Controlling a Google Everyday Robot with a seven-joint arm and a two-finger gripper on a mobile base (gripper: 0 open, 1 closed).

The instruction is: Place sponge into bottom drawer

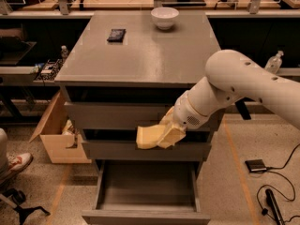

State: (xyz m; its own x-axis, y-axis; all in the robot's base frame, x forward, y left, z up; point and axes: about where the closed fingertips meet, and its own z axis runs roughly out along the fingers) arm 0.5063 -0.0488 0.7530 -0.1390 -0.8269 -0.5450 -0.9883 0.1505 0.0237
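The pale yellow sponge (147, 137) hangs in front of the middle drawer's front, held at its right end by my gripper (166, 134). The gripper reaches in from the right on the white arm (243, 86) and is shut on the sponge. The bottom drawer (146, 191) is pulled open directly below, a plain grey tray with nothing seen inside. The sponge is well above its opening, roughly over its middle.
The grey cabinet top (145, 50) carries a white bowl (164, 17) at the back and a small black object (116, 34). A cardboard box (58, 135) stands left of the cabinet. A person's shoe (14, 165) is at lower left. Cables and a black device (257, 165) lie on the floor at right.
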